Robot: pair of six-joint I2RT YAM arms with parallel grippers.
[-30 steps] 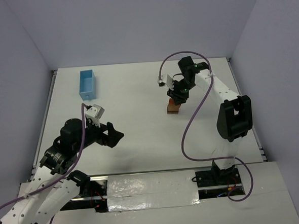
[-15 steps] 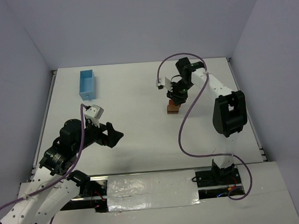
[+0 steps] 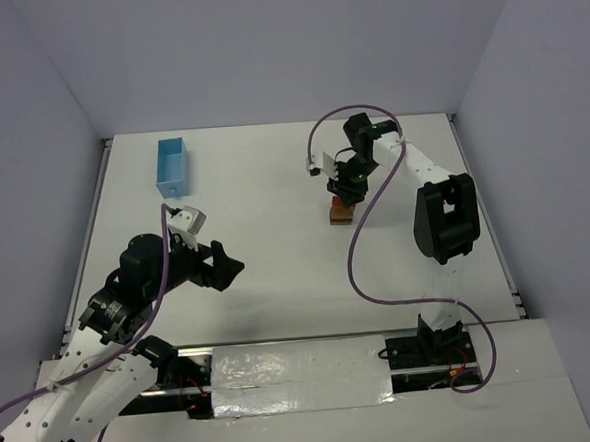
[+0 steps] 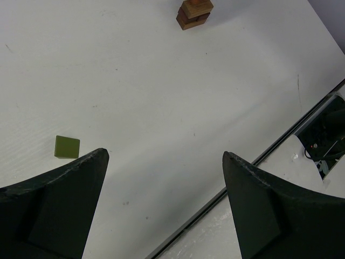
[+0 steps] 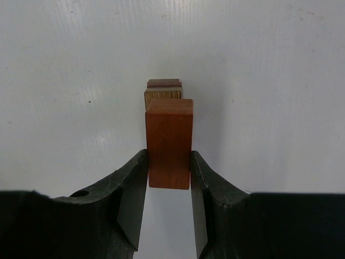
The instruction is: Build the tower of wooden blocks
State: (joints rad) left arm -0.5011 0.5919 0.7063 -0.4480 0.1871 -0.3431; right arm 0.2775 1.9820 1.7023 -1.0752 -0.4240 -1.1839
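Note:
A small stack [image 3: 342, 214] stands right of the table's middle: a tan-brown block [image 5: 162, 94] on a dark brown block [image 4: 192, 21]. My right gripper [image 5: 168, 156] is shut on an orange-red block [image 5: 169, 141], which it holds directly over the stack; in the left wrist view the block [image 4: 194, 6] looks seated on top. The gripper also shows in the top view [image 3: 347, 186]. An olive-green square piece [image 4: 67, 147] lies flat on the table, just left of my left gripper [image 4: 164, 156]. That gripper is open and empty, above the table's near left [image 3: 228, 269].
A light blue rectangular box [image 3: 172, 166] sits at the far left. Purple cables loop from both arms. The table's front edge with a metal rail [image 4: 280, 145] runs below the left gripper. Grey walls close off the left, back and right sides.
My right arm has moved down a little, over the stack, still holding the orange-red block. The left arm has not moved.

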